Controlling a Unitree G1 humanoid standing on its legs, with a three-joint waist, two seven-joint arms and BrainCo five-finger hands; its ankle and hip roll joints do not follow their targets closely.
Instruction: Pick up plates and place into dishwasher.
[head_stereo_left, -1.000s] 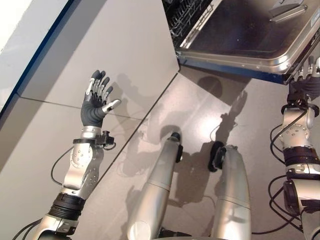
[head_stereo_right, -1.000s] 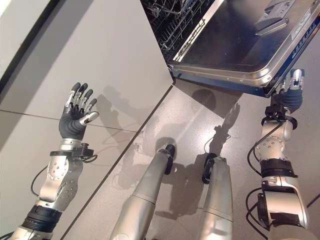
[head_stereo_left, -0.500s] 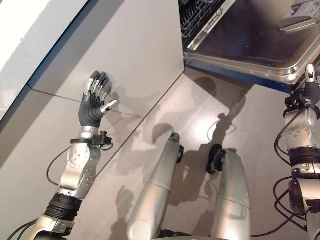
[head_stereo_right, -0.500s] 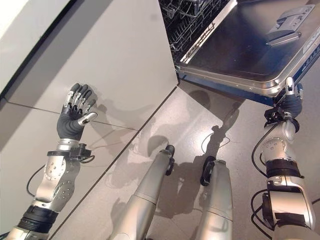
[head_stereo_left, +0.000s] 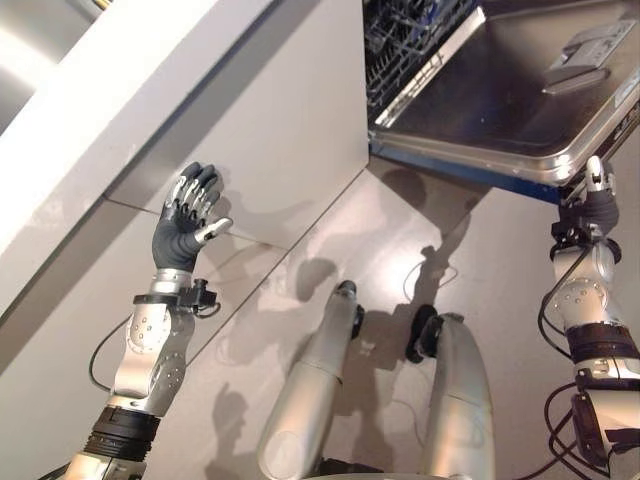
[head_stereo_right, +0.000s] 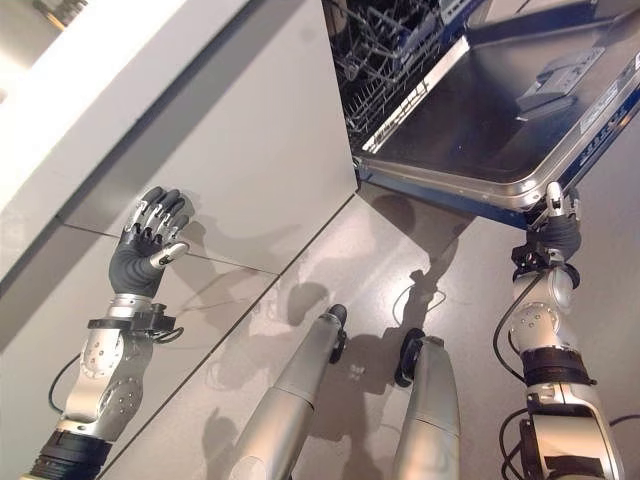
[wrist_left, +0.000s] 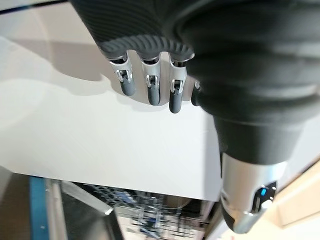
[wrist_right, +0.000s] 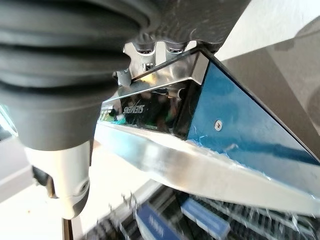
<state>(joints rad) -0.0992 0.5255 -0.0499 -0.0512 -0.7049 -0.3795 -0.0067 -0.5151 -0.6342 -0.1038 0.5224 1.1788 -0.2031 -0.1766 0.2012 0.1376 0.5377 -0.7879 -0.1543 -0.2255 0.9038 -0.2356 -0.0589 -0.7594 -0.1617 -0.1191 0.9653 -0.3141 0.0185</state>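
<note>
since a second ago the whole view has tilted up, bringing more of the dishwasher (head_stereo_right: 420, 70) and a pale tabletop (head_stereo_left: 120, 110) edge into sight, while both arms hold much the same poses. left hand (head_stereo_left: 185, 215) is raised in front of the grey cabinet front (head_stereo_left: 280, 130), its fingers (wrist_left: 150, 90) relaxed and slightly spread, holding nothing, apart from the panel as far as the head views show. right hand (head_stereo_right: 552, 225) sits at the corner of the lowered dishwasher door (head_stereo_right: 480, 130), its fingers (wrist_right: 142, 55) resting against the door's steel rim; whether they curl round that edge cannot be told. the door lies open and nearly flat, its steel inner face up, with a blue outer skin showing along the edge in the right wrist view. behind it the wire rack (head_stereo_right: 385, 60) stands inside the machine. grey floor (head_stereo_left: 400, 240) below.
</note>
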